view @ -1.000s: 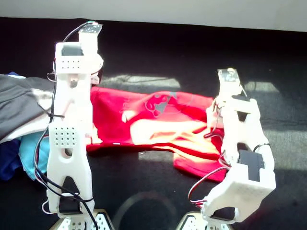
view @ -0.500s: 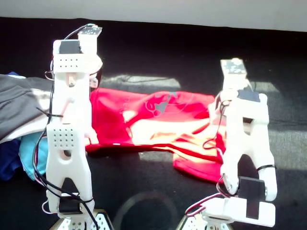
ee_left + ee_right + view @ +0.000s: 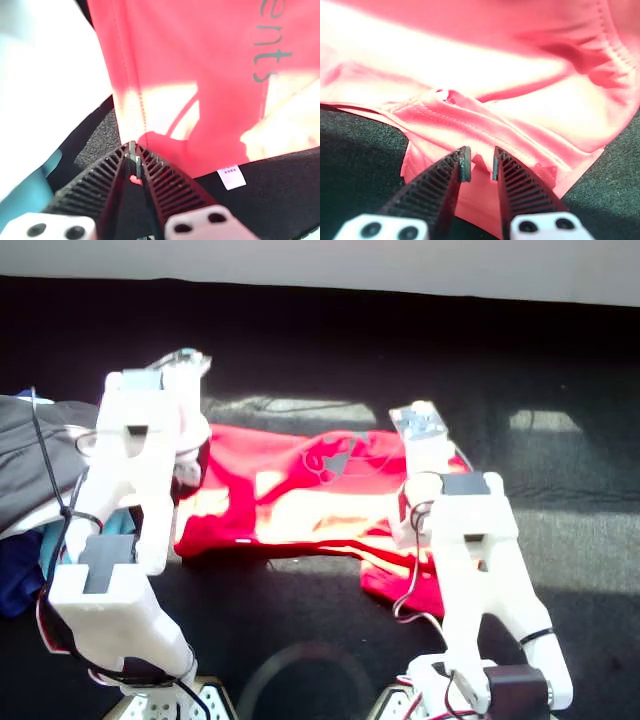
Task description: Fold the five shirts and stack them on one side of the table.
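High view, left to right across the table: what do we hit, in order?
pile of shirts → left arm → red shirt → right arm

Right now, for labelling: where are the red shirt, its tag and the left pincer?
red shirt (image 3: 310, 505), high view, sunlit middle
tag (image 3: 232, 176), left wrist view, its centre
left pincer (image 3: 134, 148), left wrist view, between tips
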Motion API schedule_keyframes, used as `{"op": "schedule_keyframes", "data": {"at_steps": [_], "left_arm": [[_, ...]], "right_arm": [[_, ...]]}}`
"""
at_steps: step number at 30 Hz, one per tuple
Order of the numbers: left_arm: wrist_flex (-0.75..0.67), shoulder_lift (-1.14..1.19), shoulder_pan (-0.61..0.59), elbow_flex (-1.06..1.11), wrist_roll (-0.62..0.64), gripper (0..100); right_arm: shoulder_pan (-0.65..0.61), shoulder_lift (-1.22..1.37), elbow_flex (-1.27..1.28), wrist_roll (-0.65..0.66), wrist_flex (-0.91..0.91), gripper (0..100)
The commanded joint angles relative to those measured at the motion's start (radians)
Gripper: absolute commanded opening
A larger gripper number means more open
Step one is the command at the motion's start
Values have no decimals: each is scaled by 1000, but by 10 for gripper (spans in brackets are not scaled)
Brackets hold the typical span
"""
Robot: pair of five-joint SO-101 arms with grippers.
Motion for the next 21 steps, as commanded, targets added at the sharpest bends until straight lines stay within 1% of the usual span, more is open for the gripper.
{"op": "schedule_keyframes", "data": {"at_steps": [1, 4, 6, 8, 12, 14, 18, 21], "left_arm": [[-178, -64, -1, 220, -2, 9], [-267, -64, 4, 315, -2, 9], [-350, -64, -5, 363, -2, 9], [-391, -73, -24, 380, -2, 9], [-399, -71, -30, 377, 0, 9], [-399, -70, -28, 377, 0, 9], [-393, -67, -28, 378, 0, 9], [-393, -65, -28, 378, 0, 9]], "right_arm": [[-10, -36, 90, 3, -91, 80], [-10, -36, 120, 3, -127, 80], [-16, -36, 125, 3, -119, 80], [-35, -36, 145, 6, -104, 80], [-76, -47, 170, 115, -21, 80], [-53, -50, 137, 144, -5, 80], [45, -48, -7, 114, -73, 80], [54, 19, -70, 100, -137, 80]]}}
